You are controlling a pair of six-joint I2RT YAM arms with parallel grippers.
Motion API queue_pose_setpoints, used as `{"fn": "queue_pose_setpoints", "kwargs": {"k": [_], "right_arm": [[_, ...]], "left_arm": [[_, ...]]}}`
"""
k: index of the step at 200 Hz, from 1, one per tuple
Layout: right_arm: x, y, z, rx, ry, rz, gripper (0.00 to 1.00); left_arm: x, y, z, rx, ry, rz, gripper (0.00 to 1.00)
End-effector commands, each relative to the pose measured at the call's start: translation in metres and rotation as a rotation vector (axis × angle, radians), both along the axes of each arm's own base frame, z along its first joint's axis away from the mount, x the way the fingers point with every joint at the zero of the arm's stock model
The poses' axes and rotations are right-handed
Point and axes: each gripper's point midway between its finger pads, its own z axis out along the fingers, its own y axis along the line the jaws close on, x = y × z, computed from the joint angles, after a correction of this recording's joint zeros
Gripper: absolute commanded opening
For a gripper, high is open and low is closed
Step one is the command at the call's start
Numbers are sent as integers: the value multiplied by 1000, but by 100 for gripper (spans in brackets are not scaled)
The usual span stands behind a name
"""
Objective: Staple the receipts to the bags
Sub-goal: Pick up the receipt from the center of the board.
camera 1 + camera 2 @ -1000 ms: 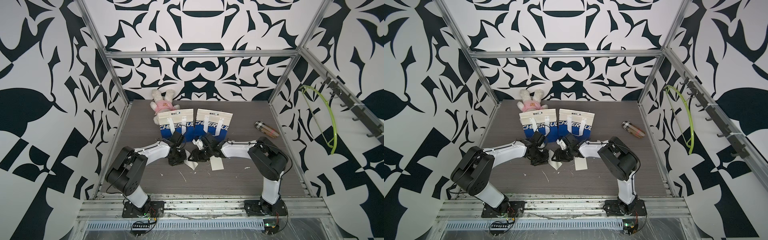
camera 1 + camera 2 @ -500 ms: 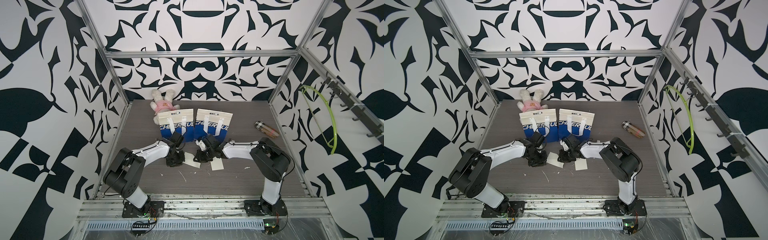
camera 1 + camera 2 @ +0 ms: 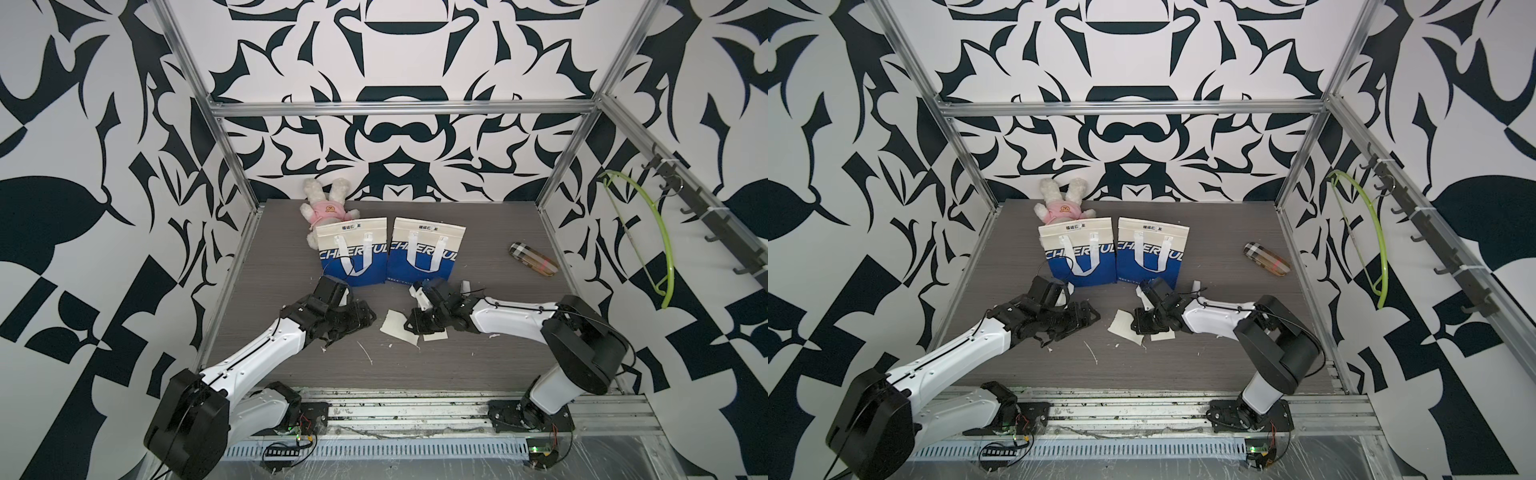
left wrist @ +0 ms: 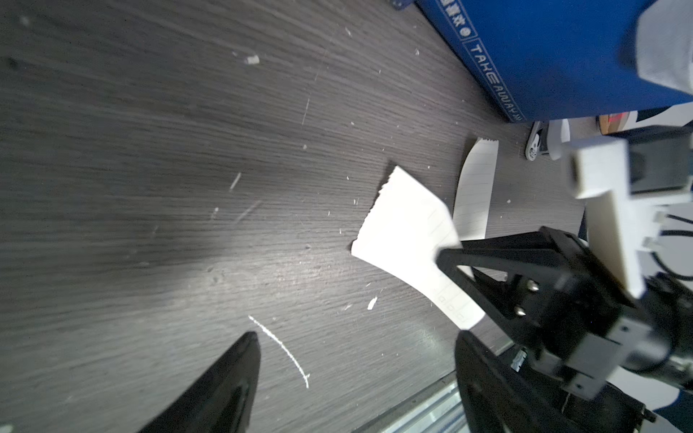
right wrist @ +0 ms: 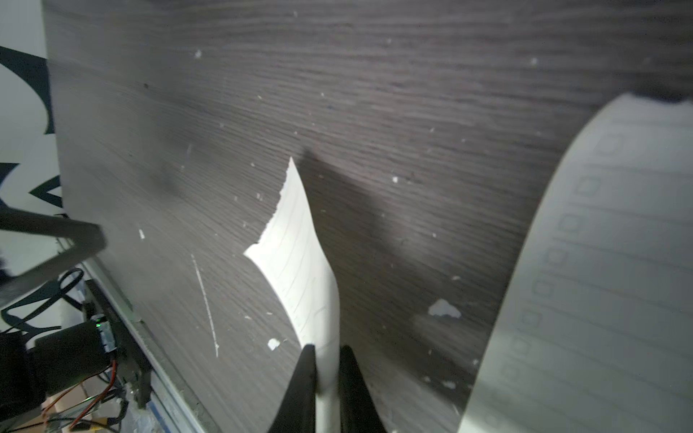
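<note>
Cream-and-blue bags (image 3: pixel 351 253) (grey woodgrain table (image 3: pixel 498 357))

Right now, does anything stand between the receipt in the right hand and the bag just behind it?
Nothing visible does. The right hand holds the receipt, and only bare table separates it from the bag and its blue bottom edge.

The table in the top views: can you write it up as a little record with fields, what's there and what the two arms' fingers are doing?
Bags: left bag and right bag, upright, side by side
Right arm: right fingers shut on held receipt, which curls up off the table
Left arm: left fingers open, empty, pointing toward it
Loose paper: second receipt lying by the right fingers
Stapled so far: nothing visibly; both receipts lie apart from the bags
Also there: plush toy, checked case
</note>
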Motion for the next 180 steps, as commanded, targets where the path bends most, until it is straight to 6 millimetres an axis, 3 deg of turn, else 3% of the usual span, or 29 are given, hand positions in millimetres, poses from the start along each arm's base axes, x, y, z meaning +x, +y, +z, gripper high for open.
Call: {"fn": "queue_pose_setpoints", "kwargs": {"k": [1, 23, 72, 104, 107, 180], "right_arm": [[18, 12, 43, 140, -128, -37, 14], [22, 14, 65, 209, -184, -55, 15], [33, 8, 96, 356, -246, -134, 15], [33, 14, 104, 417, -246, -122, 15], [33, 15, 104, 423, -244, -119, 15], [33, 21, 107, 520, -210, -137, 17]], "left_arm": [[12, -25, 22, -144, -67, -54, 84], [11, -39, 23, -200, -59, -115, 84], [16, -68, 50, -420, -114, -191, 84], [21, -76, 66, -484, -155, -205, 77], [23, -77, 59, -479, -136, -199, 76], [29, -81, 54, -510, -127, -177, 63]]}}
